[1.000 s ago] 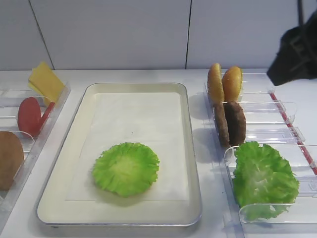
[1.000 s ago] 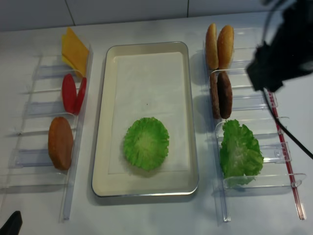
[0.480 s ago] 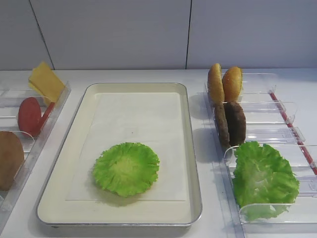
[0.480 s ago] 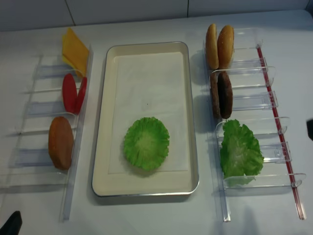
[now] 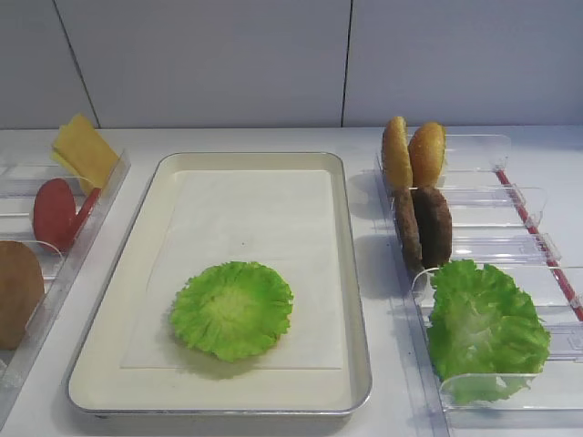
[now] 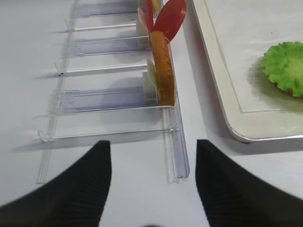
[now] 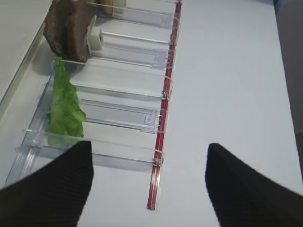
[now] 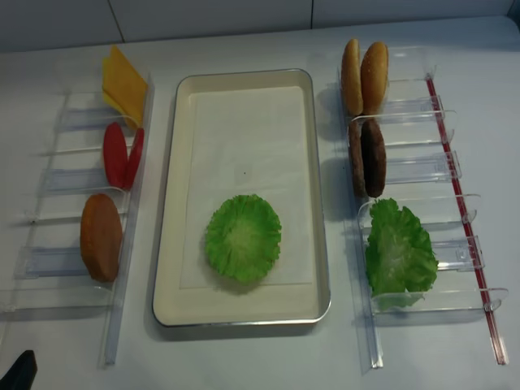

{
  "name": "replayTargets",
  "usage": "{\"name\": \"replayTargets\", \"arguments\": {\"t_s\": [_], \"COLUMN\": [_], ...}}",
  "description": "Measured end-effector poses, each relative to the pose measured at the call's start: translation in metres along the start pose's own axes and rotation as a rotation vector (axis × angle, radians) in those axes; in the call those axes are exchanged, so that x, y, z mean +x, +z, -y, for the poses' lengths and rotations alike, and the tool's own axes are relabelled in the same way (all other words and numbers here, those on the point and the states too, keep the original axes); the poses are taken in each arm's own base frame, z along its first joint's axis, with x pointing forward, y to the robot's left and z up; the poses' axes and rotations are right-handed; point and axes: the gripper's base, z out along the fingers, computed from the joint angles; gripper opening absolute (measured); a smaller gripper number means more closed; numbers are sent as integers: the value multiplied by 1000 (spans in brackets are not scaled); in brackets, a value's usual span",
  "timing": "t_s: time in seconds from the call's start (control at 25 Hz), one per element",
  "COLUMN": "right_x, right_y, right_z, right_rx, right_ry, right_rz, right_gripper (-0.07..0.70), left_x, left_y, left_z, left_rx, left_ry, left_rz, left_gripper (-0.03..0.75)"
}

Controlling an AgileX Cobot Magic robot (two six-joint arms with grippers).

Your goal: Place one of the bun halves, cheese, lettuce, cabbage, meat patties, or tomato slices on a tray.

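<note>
A frilly green lettuce (image 5: 231, 309) leaf lies on top of a brown piece on the paper liner at the near end of the cream tray (image 5: 118, 300). The left rack holds the cheese (image 8: 123, 81), tomato slices (image 8: 120, 154) and a bun half (image 8: 101, 236). In the right rack stand two bun halves (image 8: 364, 77) and the meat patties (image 8: 367, 158). My right gripper (image 7: 147, 156) is open and empty over bare table by that rack's near end. My left gripper (image 6: 151, 151) is open and empty in front of the left rack. Both are out of the high views.
A bigger heap of green leaves (image 8: 396, 253) fills the near slot of the right clear rack (image 8: 455, 166), which has a red strip (image 7: 161, 142) along its outer side. A dark arm part (image 8: 18, 370) shows at the bottom left corner.
The right arm, dark at the upper right one second ago, has pulled back out of both high views. The lettuce and everything else stayed put.
</note>
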Motion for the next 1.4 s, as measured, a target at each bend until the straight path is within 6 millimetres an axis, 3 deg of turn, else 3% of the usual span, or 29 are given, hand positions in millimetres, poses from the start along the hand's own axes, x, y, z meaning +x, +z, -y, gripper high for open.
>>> {"name": "replayTargets", "arguments": {"t_s": [0.52, 1.4], "right_x": [48, 50], "right_y": [5, 5], "right_z": [-5, -6], "right_rx": [-8, -10], "right_ry": [15, 20], "right_rz": [108, 120], "right_gripper": [523, 507], "left_x": [0, 0], "left_y": [0, 0], "left_z": [0, 0], "left_rx": [0, 0], "left_ry": [0, 0], "left_rz": [0, 0], "left_gripper": [361, 361]}}
